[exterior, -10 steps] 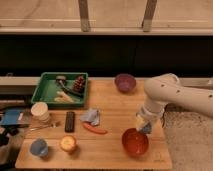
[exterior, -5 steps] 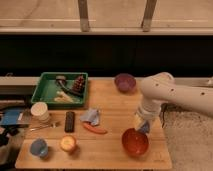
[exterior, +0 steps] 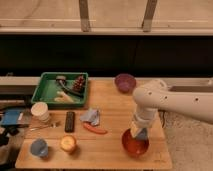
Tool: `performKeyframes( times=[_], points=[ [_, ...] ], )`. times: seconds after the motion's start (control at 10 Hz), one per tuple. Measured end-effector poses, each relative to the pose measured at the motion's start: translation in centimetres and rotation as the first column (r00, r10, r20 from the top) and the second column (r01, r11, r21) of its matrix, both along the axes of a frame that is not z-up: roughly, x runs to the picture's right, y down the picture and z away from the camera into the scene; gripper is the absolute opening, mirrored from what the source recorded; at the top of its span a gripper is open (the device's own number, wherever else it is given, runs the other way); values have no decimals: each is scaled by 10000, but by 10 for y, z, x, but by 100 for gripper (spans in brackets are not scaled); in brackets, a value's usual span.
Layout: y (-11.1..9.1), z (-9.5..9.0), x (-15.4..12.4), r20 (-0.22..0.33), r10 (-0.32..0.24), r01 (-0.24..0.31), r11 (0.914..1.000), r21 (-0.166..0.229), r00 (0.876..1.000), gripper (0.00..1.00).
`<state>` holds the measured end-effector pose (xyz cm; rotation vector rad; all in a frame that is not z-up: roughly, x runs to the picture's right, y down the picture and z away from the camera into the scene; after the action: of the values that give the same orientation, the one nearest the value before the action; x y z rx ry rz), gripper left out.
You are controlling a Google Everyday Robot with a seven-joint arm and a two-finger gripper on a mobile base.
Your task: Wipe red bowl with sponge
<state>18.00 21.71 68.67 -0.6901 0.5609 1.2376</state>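
A wooden table (exterior: 107, 96) stands before a dark wall (exterior: 100, 55) that fills the middle of the view, and a grey ledge (exterior: 17, 85) runs along the wall's foot at the left, behind the table's edge. Above the wall, over a pale sill (exterior: 50, 31), a wide window (exterior: 45, 12) lets in soft, washed-out light and is split by two grey upright posts (exterior: 84, 15). To the right of the table lies a speckled grey floor (exterior: 182, 137).
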Motion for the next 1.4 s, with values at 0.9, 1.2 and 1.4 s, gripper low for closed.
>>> performKeyframes(
  times=[0.9,1.2,1.4],
  points=[
    [18,9,13,-502,460,-466,9989,-106,9977,0],
    [5,24,8,-436,364,-369,9993,-101,9984,0],
    [1,30,-17,-21,104,-104,9999,-77,9999,0]
  ],
)
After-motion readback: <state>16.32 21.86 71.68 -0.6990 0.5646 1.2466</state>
